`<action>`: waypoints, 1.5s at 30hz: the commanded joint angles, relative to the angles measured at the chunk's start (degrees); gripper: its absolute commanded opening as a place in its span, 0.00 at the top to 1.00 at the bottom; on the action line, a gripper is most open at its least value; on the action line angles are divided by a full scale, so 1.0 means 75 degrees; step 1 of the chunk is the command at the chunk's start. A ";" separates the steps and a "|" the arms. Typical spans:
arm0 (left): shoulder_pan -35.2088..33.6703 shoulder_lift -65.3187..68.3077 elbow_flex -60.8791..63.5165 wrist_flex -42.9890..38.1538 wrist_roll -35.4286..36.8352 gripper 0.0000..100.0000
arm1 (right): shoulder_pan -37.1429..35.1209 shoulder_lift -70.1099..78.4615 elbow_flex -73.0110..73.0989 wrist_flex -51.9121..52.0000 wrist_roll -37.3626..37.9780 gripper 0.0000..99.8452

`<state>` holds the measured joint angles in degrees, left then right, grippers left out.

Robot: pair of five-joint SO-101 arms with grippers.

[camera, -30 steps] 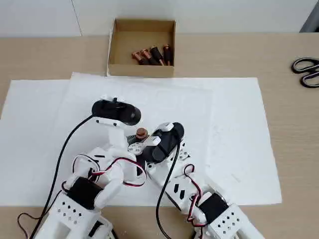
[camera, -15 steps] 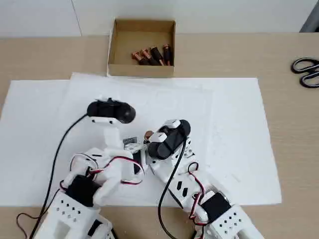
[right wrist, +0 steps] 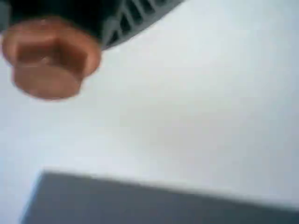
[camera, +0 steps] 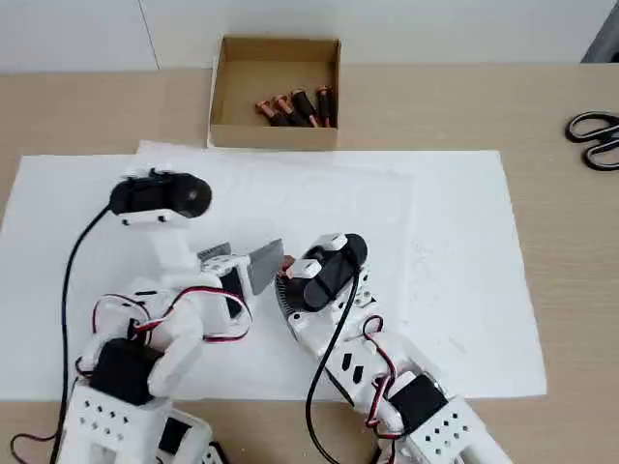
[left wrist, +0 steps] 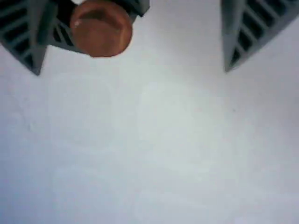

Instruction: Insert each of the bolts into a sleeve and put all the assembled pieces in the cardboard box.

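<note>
the bolt [right wrist: 49, 58], copper coloured with a six-sided head, sits with its shaft inside a black sleeve [right wrist: 51, 8]. the right claw [camera: 285, 278] pinches this pair just below the centre of the high view, with the head pointing toward the other arm. i judge it is held like this so that the joined piece can be carried to the box in one grip.

the left claw [left wrist: 131, 69] is just beside it, to the left in the high view. its two grey fingers [left wrist: 18, 32] are spread wide with nothing between them. the bolt head is close to one finger but is not gripped by it. i think this claw stands open to give the piece room to leave.

the cardboard box [camera: 247, 77] stands at the upper middle of the frame, well apart from both claws. four finished pieces [camera: 295, 106] lie side by side in its lower right part.

both arms work over a white paper sheet [camera: 445, 251] spread on a light wooden table [camera: 571, 290]. a pair of scissors [camera: 595, 138] lies at the right edge, on the bare wood.
</note>
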<state>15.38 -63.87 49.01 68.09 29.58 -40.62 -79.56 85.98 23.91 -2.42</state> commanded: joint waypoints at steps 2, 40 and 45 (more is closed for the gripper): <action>-0.0832 -0.0070 -0.0346 0.0035 -0.0316 0.76 | 0.0053 -0.0123 -0.0117 -0.0111 0.0094 1.00; -0.1629 -0.0059 -0.0311 0.2028 -0.0762 0.76 | 0.2432 1.3509 -1.3046 -0.2338 0.1395 1.00; -0.1629 -0.0059 -0.0311 0.2028 -0.0762 0.76 | 0.2245 1.4658 -1.4171 -0.3053 0.1407 1.00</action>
<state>3.34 -63.87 49.01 83.03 24.13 -22.68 28.92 -13.10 4.92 7.43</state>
